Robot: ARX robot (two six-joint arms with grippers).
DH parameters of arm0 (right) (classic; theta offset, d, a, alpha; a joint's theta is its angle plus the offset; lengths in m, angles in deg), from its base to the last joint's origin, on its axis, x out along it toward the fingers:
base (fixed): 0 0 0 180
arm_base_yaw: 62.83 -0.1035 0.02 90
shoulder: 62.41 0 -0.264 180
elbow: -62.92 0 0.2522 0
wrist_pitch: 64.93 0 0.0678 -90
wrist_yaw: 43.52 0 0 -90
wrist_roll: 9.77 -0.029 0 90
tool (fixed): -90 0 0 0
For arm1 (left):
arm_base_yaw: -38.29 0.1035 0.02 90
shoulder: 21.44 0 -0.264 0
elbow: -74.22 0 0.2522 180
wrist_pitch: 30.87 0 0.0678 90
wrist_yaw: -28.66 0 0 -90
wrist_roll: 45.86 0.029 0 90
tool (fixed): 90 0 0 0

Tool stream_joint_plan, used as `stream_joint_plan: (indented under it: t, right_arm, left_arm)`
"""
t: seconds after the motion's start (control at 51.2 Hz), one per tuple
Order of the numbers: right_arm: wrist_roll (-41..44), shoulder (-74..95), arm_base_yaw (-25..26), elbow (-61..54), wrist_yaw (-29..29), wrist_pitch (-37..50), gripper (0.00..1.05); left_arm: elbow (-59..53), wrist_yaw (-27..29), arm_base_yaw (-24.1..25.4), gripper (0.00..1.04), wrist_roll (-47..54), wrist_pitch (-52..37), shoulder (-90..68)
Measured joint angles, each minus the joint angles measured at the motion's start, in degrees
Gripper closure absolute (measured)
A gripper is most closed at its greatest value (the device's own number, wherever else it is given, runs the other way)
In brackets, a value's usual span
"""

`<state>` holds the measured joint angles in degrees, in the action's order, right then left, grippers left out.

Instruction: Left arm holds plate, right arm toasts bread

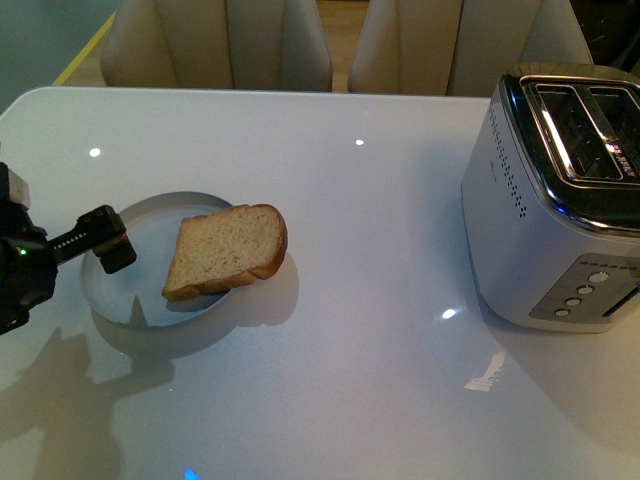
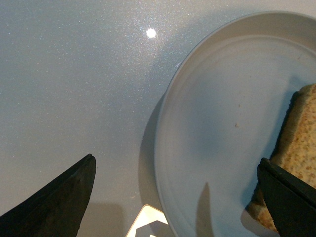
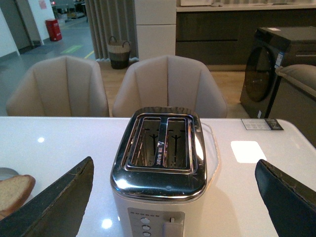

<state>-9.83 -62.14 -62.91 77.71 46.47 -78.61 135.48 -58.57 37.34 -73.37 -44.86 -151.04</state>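
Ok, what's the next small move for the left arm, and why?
Probably ease the left gripper down onto the plate rim and close. Its jaws stand open, straddling the left rim without gripping it, and the bread lies loose on the plate's right side, so the plate likely needs steadying first.

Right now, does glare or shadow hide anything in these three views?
Front view: light spots glint on the glossy table, dim bluish cast, yet plate and bread are readable. Left wrist view: one glare dot, soft shadows across the plate. Right wrist view: chrome top of the toaster mirrors lights; sharp overall.
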Motion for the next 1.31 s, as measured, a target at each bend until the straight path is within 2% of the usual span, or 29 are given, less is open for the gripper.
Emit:
stream_joint_plan:
  t: [0.195, 0.234, 0.332, 0.391, 0.547, 0.703, 1.113, 1.309]
  right_arm:
    - [0.0, 0.0, 0.0, 0.0, 0.0, 0.0, 0.09]
    - [0.0, 0.0, 0.0, 0.0, 0.0, 0.0, 0.09]
    - [0.0, 0.0, 0.0, 0.0, 0.0, 0.0, 0.09]
    - [0.0, 0.0, 0.0, 0.0, 0.0, 0.0, 0.09]
    - [0.0, 0.0, 0.0, 0.0, 0.0, 0.0, 0.09]
    - [0.0, 0.0, 0.0, 0.0, 0.0, 0.0, 0.09]
    - [0.0, 0.0, 0.0, 0.0, 0.0, 0.0, 0.09]
    - [0.0, 0.0, 0.0, 0.0, 0.0, 0.0, 0.09]
  left_arm:
    - [4.63, 0.22, -1.53, 0.07, 0.59, 2.05, -4.26]
    - [5.07, 0.17, -1.75, 0.1, 0.39, 2.29, -4.83]
    - [5.33, -0.59, -2.05, 0.32, -0.94, 2.38, -6.21]
    - [5.35, -1.03, -2.08, 0.4, -1.55, 2.38, -6.67]
    - [5.07, -1.62, -2.05, 0.76, -5.42, 1.9, -7.34]
    - [3.17, -2.99, -1.86, 1.02, -10.67, 0.7, -6.75]
    - [-7.85, -7.67, -1.03, 1.02, -14.6, 1.2, 5.18]
    - [-12.22, -10.6, -2.1, 1.02, -15.58, 8.04, 17.97]
